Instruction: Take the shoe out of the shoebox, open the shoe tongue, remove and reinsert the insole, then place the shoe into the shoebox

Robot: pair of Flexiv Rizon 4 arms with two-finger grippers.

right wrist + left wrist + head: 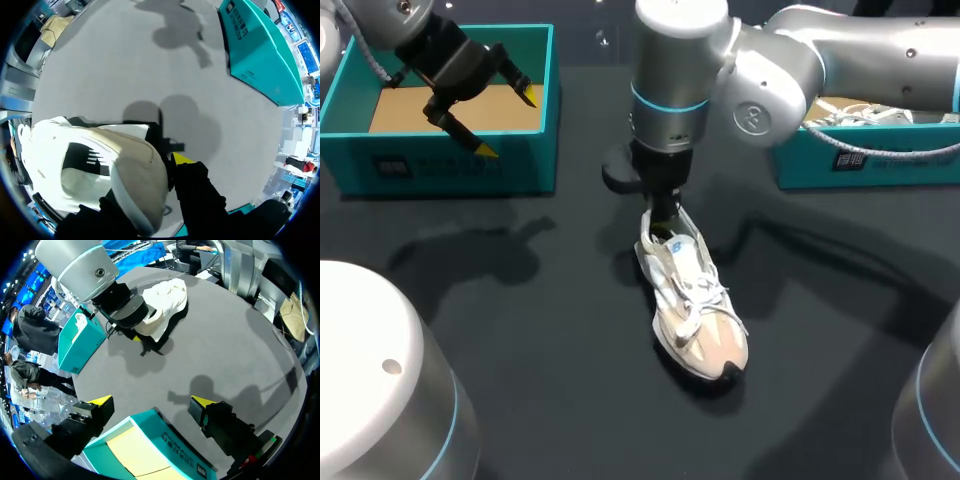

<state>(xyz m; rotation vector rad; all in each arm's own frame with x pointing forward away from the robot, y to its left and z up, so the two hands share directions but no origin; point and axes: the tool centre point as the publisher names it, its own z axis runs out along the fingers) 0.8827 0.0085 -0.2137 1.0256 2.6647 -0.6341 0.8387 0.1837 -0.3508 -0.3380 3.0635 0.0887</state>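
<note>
Between the right jaws: shoe (692, 305) heel, on the desk (520, 330).
Right jaws clamp the heel; left jaws spread open above the teal shoebox (520, 160), well apart.

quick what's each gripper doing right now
left gripper: open, holding nothing
right gripper: at the shoe heel, closed on it

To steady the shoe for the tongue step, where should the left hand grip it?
Probably the forefoot of the shoe, across its sides, coming down from above: it stands upright on its sole, and the right hand is at the heel.
</note>
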